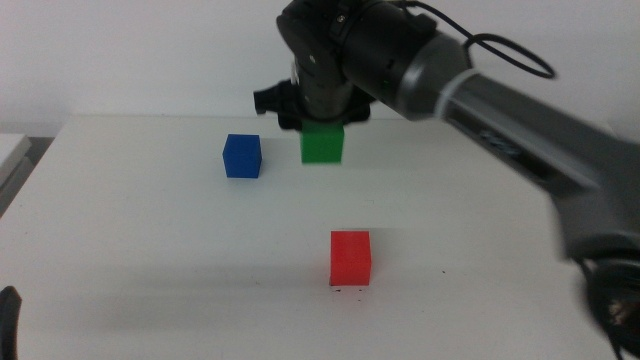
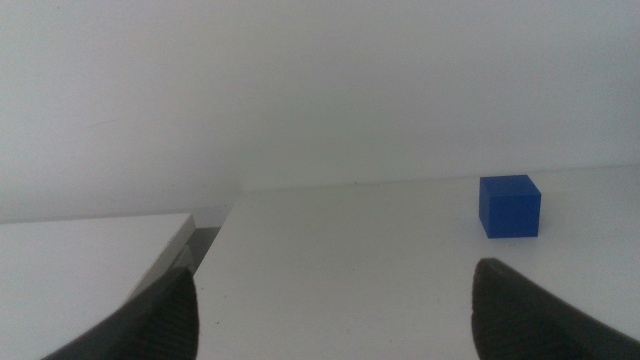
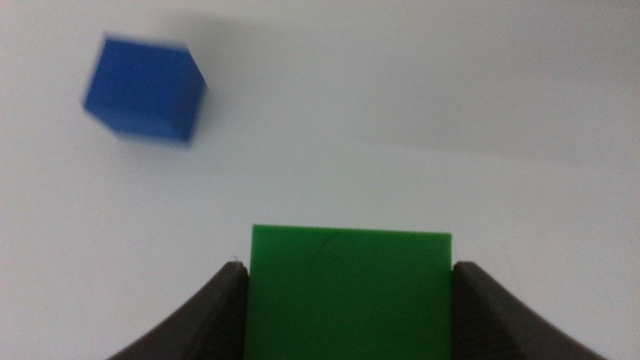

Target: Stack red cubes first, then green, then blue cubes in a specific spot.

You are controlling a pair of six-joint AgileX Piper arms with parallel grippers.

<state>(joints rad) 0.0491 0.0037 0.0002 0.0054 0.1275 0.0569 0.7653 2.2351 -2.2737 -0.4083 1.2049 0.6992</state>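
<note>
right pincer [image 1: 322, 128] closed on green cube [image 1: 322, 144], far side of table | blue cube [image 1: 242, 156] just beside it | red cube [image 1: 350, 257] nearer, apart, at black specks [image 1: 350, 291] | left pincer [image 2: 330, 310] wide open, holding nothing, at near left edge | white table [image 1: 150, 250], pale wall | one cube per colour
</note>
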